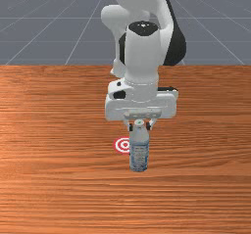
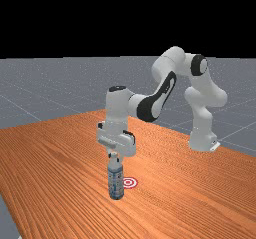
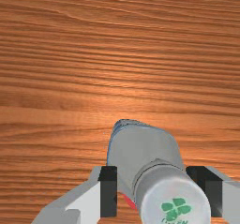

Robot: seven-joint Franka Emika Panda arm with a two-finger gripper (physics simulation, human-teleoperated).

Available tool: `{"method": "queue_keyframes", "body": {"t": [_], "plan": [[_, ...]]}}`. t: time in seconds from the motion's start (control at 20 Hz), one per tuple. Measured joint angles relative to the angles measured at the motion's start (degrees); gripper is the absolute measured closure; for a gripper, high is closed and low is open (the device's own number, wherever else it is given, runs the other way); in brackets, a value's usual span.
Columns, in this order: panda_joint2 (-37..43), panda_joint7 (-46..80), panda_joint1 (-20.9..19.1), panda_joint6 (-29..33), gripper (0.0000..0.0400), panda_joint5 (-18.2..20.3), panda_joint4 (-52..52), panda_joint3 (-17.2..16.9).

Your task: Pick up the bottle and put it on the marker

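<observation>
one bottle in the claw, beside one marker

the claw (image 1: pixel 139 126) grasps the bottle (image 1: pixel 139 152) with two dark, square fingertips (image 3: pixel 108 190), one at each side of its rounded shoulder. the bottle is smooth, round and upright, with one blue, printed label and one pale cap (image 3: pixel 152 195) which carries four green leaves. one flat, round marker (image 1: pixel 119 145), red and white, is near it on the table (image 1: pixel 59 179) of streaky orange-brown wood. perhaps the base is lifted; i cannot judge this well.
</observation>
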State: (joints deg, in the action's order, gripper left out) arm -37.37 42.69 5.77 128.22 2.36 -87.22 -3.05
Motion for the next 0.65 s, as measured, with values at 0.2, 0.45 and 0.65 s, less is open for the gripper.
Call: {"method": "queue_keyframes", "body": {"t": [0.2,0.45,0.65], "plan": [[1.32,0.0,-0.27,-1.23,0.0191,-0.17,-1.14,-0.4],[8.88,0.48,0.44,-1.09,0.0205,-1.45,-12.83,-1.02],[9.91,0.21,0.02,-0.36,0.0194,-1.81,-14.93,-1.37]]}}
